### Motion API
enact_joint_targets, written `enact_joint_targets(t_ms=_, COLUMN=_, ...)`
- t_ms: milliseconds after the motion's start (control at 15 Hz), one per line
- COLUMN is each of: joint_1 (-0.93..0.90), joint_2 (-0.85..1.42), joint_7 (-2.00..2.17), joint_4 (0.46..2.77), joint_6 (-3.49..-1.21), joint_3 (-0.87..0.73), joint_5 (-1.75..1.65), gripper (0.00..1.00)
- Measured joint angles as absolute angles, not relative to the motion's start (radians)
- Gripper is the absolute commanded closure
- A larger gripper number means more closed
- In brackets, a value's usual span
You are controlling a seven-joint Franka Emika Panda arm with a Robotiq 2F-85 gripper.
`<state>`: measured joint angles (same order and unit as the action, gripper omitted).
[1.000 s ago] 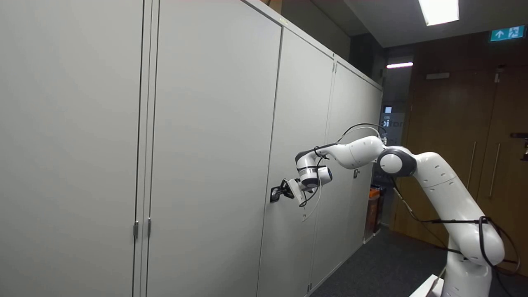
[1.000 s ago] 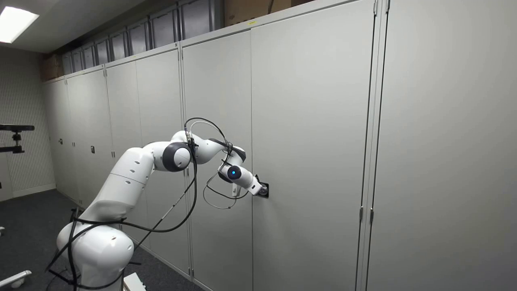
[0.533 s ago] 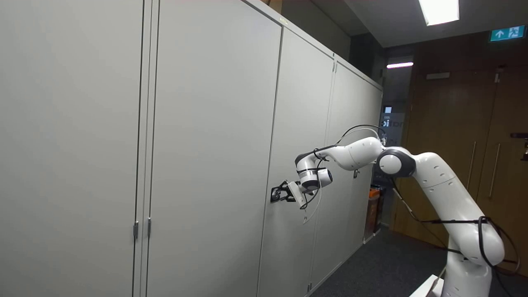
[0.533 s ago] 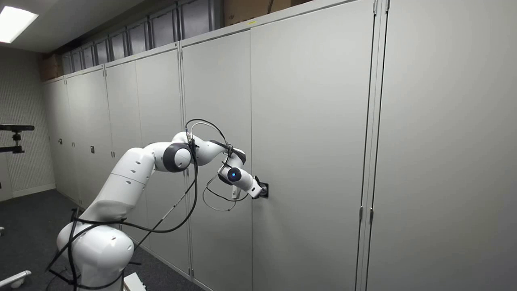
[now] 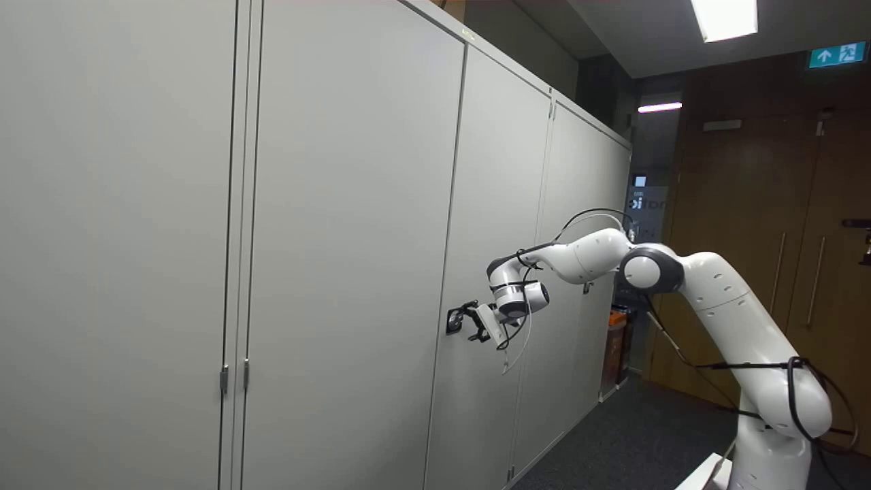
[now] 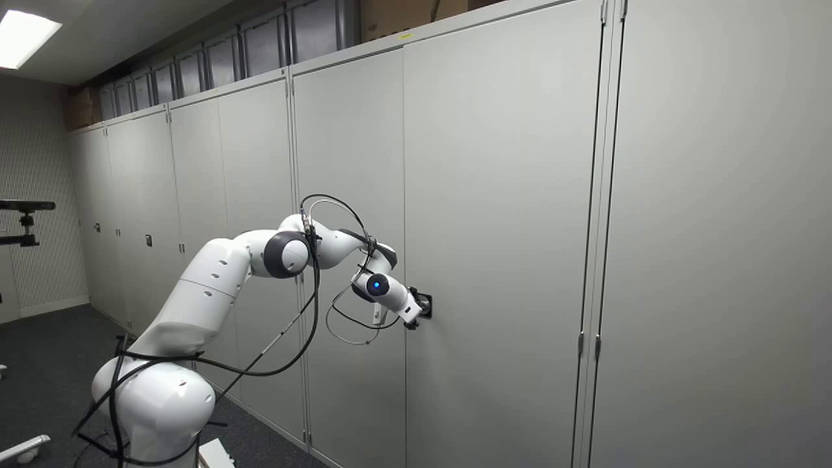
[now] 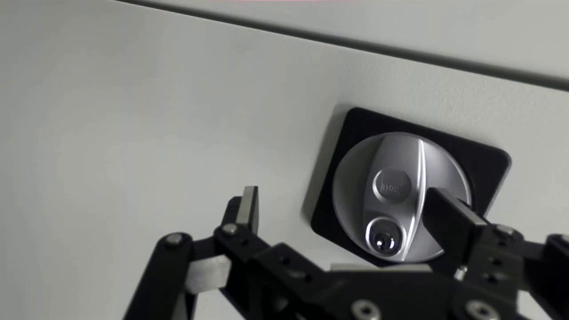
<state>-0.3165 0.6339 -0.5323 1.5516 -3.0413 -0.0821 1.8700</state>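
"Where's the knob [image 7: 393, 166]?"
"Ahead of the claw [image 7: 342, 191], partly behind one finger [image 7: 446, 218]. The claw's spread wide, holding nothing."
"What could go wrong?"
"That finger might scrape it, since they're not lined up."

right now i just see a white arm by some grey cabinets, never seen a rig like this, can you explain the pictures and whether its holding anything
The white robot arm is a jointed machine; at its end sits a black gripper, a kind of claw. Two pictures are taken from different spots in the room; the close-up looks out from the arm's own wrist. The arm stretches toward a row of grey cabinets. The surface there is upright: a door with a round silver knob on a square black plate. In an exterior view, grey bins stand along the cabinet tops. The gripper is open and holds nothing. In the close-up one finger overlaps the knob; I can't tell whether it touches.
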Motion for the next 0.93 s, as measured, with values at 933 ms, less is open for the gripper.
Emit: enact_joint_targets(t_ms=933, joint_1=-0.316, joint_2=0.635, joint_7=-0.503, joint_4=1.517, joint_6=-3.037, joint_3=-0.082, joint_5=1.846, gripper=0.5)
